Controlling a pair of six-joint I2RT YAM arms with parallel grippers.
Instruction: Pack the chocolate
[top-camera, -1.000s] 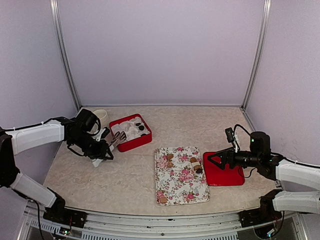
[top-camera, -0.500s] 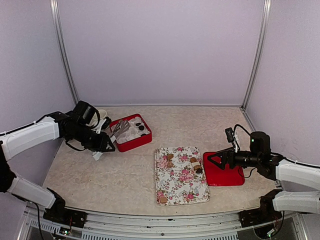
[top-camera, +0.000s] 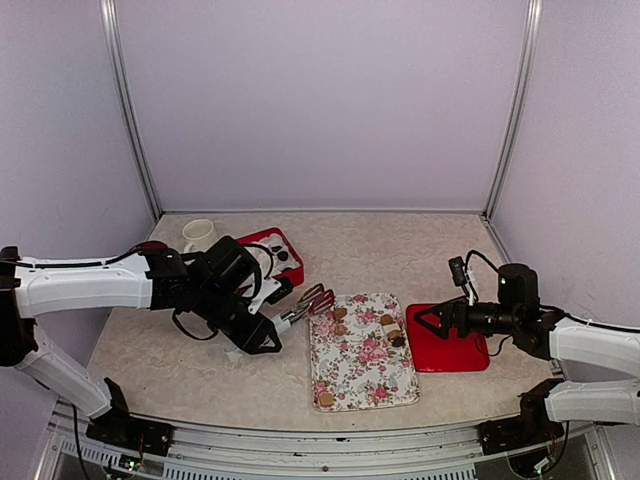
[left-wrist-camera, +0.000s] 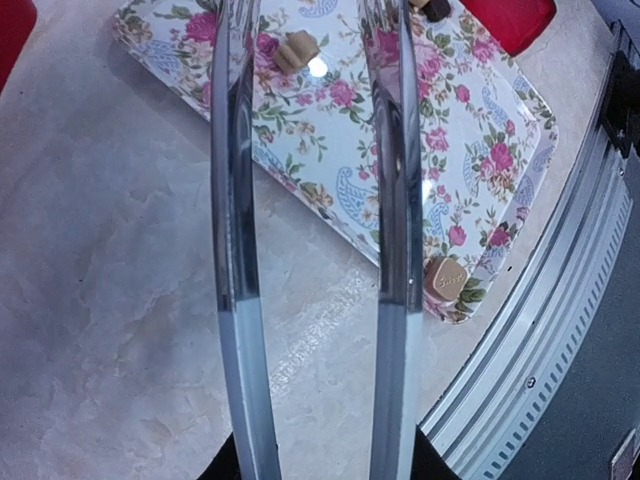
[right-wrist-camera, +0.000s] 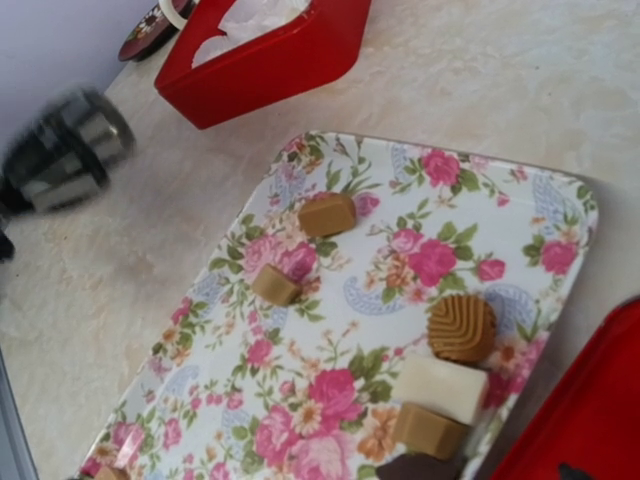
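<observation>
- Left jaws: clenched on the handle end of metal tongs (top-camera: 310, 300). The two blades (left-wrist-camera: 232, 250) stand apart.
- Tong tips: over the far left corner of the floral tray (top-camera: 360, 375).
- Right jaws: released, spread wide, grasping nothing. They hang over the left edge of a flat red lid (top-camera: 458, 355).
- The chocolate (top-camera: 390, 330): tan, cream and dark pieces lie on the floral tray. One cluster sits near its right edge, just beside the lid. Two tan pieces (right-wrist-camera: 328, 213) lie towards the far left, and one lies at the near left corner.
- More dark pieces lie in the red box (top-camera: 297, 276), on its white liner.
- A mug (top-camera: 198, 235) stands on the bench (top-camera: 200, 370), beyond the box at far left.
</observation>
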